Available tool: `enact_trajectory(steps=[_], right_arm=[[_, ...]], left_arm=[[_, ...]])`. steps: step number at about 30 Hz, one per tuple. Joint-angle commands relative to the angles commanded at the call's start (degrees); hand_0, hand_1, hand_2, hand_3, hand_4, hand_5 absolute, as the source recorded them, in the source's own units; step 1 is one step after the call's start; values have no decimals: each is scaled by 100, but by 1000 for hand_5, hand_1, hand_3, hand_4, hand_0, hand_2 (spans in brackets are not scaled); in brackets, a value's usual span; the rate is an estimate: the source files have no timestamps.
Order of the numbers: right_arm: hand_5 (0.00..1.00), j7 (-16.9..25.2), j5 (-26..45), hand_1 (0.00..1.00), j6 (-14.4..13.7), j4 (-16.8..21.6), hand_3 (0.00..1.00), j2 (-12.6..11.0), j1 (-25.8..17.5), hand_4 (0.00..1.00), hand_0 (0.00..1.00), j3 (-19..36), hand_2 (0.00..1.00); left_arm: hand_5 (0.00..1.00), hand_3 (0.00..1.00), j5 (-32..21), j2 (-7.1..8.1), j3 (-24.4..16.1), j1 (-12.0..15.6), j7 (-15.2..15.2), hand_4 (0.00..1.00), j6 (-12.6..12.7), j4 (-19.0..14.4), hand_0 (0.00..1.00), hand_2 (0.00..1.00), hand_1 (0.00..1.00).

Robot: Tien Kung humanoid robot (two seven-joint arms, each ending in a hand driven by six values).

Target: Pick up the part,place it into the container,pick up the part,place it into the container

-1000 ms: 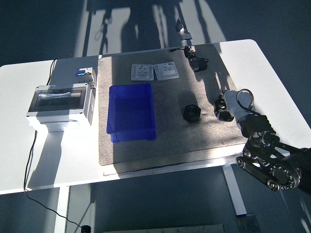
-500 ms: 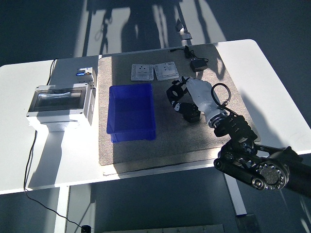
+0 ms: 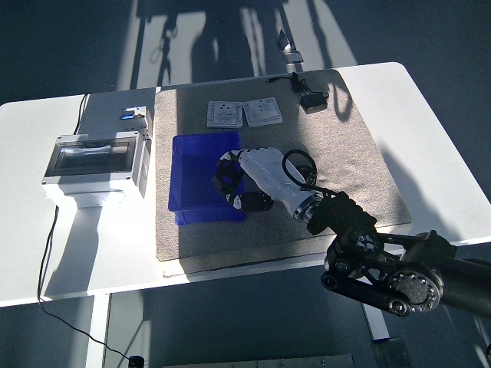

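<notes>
My right hand [image 3: 232, 186] reaches in from the lower right and hovers over the right rim of the blue container [image 3: 201, 180] on the grey mat. Its fingers are curled around a small black part [image 3: 256, 202], held just above the container's right side. A second black part with a cable [image 3: 311, 100] lies at the far edge of the mat. My left hand is out of view.
Two grey square plates [image 3: 224, 113] [image 3: 262, 113] lie on the mat beyond the container. A white electrical box with a clear lid [image 3: 96, 161] stands to the left on the white table [image 3: 430, 130]. A cable [image 3: 54, 253] runs off the near left edge.
My right hand carried the black part left from the mat's right side to the container's right rim. The part's old spot is bare.
</notes>
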Motion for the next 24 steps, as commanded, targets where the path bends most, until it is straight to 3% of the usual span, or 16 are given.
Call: enact_trajectory(steps=[3,4,9,10,15,16,20,24], right_arm=[[2,-17,-8,563,66,-24,701,23,-8,266,508,6,625],[2,-16,5,631,74,-38,752,29,-9,323,605,4,682],[2,24,50,631,9,-122,752,56,-11,323,605,17,682],[26,27,60,717,-4,-139,794,59,-7,359,684,17,732],[26,2,111,717,-37,-221,794,79,62,359,684,-32,732],[87,-2,122,751,-50,-240,823,92,80,456,735,-46,767],[87,-7,144,751,-63,-316,823,159,159,456,735,-124,767],[120,-57,9,765,197,-446,845,243,236,513,759,-160,772]], left_arm=[[998,388,-7,8,-1,6,-29,884,1,0,704,666,695],[998,388,-33,15,17,8,-45,880,2,0,704,666,697],[998,388,-243,61,108,17,-135,880,21,0,704,666,697],[998,382,-290,66,110,21,-156,881,34,0,704,666,696],[998,382,-296,57,27,42,-266,881,91,0,704,666,696],[998,364,-261,53,8,41,-271,880,94,0,701,661,694],[998,364,-192,45,-11,39,-264,880,97,0,701,661,694],[998,368,-119,39,-22,25,-269,885,111,0,702,661,693]])
